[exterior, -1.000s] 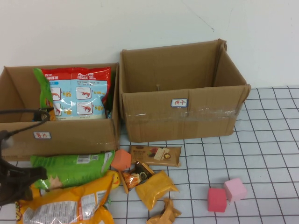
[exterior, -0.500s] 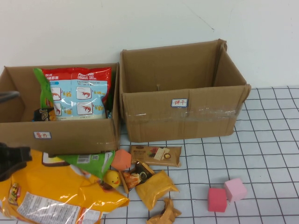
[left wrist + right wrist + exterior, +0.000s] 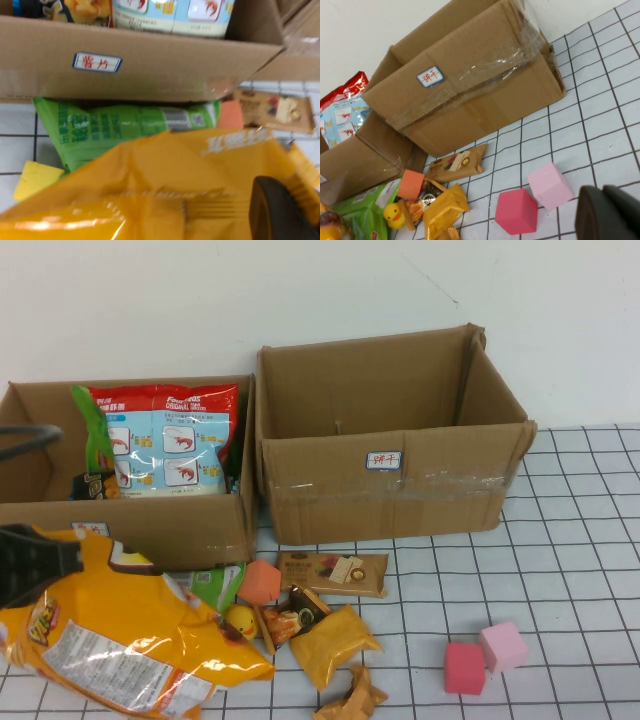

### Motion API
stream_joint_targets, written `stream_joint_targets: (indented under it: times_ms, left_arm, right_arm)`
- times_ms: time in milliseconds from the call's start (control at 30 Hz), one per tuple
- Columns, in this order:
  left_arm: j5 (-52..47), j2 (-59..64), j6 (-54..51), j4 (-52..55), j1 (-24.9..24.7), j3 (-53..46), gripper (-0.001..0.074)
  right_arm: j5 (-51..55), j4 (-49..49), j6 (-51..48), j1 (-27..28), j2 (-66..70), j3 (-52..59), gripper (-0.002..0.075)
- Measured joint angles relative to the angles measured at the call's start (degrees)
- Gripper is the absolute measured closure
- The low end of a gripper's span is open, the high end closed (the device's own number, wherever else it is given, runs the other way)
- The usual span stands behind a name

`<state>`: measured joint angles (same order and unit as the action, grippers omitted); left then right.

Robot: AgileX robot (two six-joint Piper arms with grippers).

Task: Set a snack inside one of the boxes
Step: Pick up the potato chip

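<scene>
The left gripper [image 3: 40, 565] pinches a yellow snack bag [image 3: 120, 635], raised just before the box [image 3: 150, 530] beyond it for loading; the right gripper [image 3: 610, 212] hangs pressed together, idle near the pink cubes [image 3: 535, 197].

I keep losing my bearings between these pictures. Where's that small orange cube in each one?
High view: orange cube near the left box's front corner.
Left wrist view: cube at the green bag's end.
Right wrist view: cube above the yellow duck.
Shared landmark: brown snack bar beside it.
</scene>
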<state>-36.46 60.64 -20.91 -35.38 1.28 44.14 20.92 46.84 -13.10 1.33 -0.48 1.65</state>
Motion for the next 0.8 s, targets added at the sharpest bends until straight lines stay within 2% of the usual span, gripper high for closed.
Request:
stream_joint_targets:
  times_ms: [333, 400, 500, 700, 800]
  left_arm:
    - [2.4, 6.6, -5.1, -0.1, 0.0, 0.0, 0.0734]
    - [3.1, 7.6, -6.2, 0.0, 0.0, 0.0, 0.0708]
    - [3.8, 9.1, -7.7, 0.2, 0.0, 0.0, 0.0608]
    - [6.2, 11.7, -9.1, 0.4, 0.0, 0.0, 0.026]
    - [8.3, 12.5, -9.4, 0.4, 0.0, 0.0, 0.0176]
  right_arm:
    - [0.0, 0.1, 0.0, 0.0, 0.0, 0.0, 0.0727]
    - [0.0, 0.1, 0.0, 0.0, 0.0, 0.0, 0.0727]
    - [0.0, 0.1, 0.0, 0.0, 0.0, 0.0, 0.0727]
    - [0.0, 0.1, -0.2, 0.0, 0.0, 0.0, 0.0727]
    - [0.0, 0.1, -0.2, 0.0, 0.0, 0.0, 0.0727]
